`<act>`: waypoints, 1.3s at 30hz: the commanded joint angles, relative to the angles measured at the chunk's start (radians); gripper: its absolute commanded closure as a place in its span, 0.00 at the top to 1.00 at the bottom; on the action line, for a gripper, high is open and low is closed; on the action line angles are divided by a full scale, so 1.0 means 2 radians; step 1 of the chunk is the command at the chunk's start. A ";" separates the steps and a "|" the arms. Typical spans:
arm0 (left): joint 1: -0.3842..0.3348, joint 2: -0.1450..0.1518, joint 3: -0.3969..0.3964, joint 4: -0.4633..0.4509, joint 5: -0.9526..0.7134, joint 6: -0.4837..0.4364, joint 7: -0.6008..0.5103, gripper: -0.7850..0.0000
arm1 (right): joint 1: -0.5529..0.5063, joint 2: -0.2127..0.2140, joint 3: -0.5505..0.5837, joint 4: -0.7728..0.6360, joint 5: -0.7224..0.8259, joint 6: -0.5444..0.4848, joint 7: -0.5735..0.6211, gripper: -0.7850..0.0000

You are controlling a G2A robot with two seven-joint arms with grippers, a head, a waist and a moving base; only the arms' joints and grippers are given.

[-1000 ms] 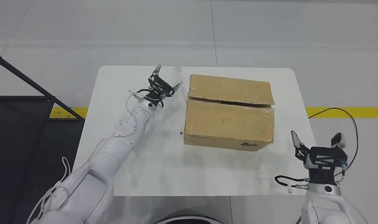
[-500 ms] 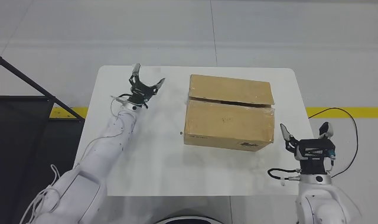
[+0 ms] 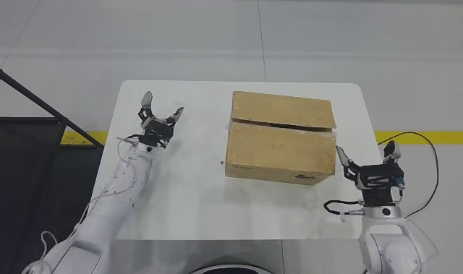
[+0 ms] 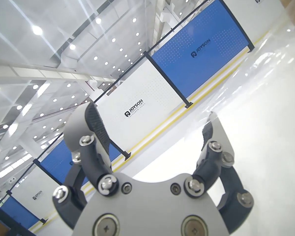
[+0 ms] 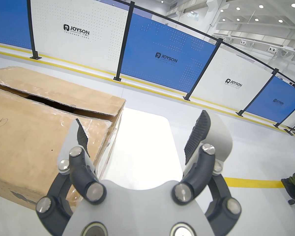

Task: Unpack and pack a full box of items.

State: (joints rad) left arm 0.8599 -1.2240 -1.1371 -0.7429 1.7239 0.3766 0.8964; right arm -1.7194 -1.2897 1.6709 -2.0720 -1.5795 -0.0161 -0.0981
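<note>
Box [image 3: 282, 138] of brown cardboard sits on the right half of the white table [image 3: 181, 194], same spot as in both earlier frames. Its top flaps are folded down with a dark slit between them. The far flap is lifted a little, seen in the right wrist view [image 5: 39, 124].

Left gripper [image 3: 160, 113] is now over the far left part of the table, well apart from the box. One second ago it hung just beside the box's far left corner. Half a second ago it was partway out, so the arm has swung away toward the table's left edge. Its fingers are spread wide with nothing between them, also seen in the left wrist view [image 4: 151, 116], where it points out at the hall.

Right gripper [image 3: 365, 158] is at the table's right edge, just beside the box's near right corner. One second ago it was lower and farther out past the edge, so it has moved in toward the box. Its jaws are released and empty. In its own wrist view [image 5: 140, 121] one finger [image 5: 80, 133] lies near the box's end wall; contact cannot be told.

Blue and white fence panels [image 5: 162, 57] and a yellow floor line [image 3: 416, 137] lie behind.
</note>
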 commanded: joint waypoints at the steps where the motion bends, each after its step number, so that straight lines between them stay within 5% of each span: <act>1: 0.037 0.012 -0.018 -0.057 0.031 -0.003 -0.030 1.00 | 0.002 0.000 -0.001 0.001 -0.001 -0.002 0.001 1.00; 9: 0.168 0.048 -0.104 -0.266 0.139 -0.040 -0.156 1.00 | 0.011 0.000 -0.008 -0.003 -0.006 -0.009 0.000 1.00; 17: 0.248 0.064 -0.160 -0.369 0.193 -0.117 -0.237 1.00 | 0.012 0.000 -0.010 -0.004 -0.008 -0.013 -0.002 1.00; 22: 0.274 0.067 -0.180 -0.396 0.209 -0.136 -0.269 1.00 | 0.014 0.001 -0.012 -0.003 -0.008 -0.016 -0.004 1.00; 30: 0.280 0.065 -0.195 -0.396 0.221 -0.101 -0.315 1.00 | 0.021 0.001 -0.014 0.001 -0.010 -0.023 -0.006 1.00; 39: 0.293 0.063 -0.202 -0.397 0.211 -0.098 -0.318 1.00 | 0.030 0.002 -0.016 0.003 -0.011 -0.029 -0.005 1.00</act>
State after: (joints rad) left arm 1.4386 -1.0977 -1.5406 -1.5329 2.1541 0.1885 0.2571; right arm -1.6627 -1.2864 1.6404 -2.0668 -1.6011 -0.0737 -0.1075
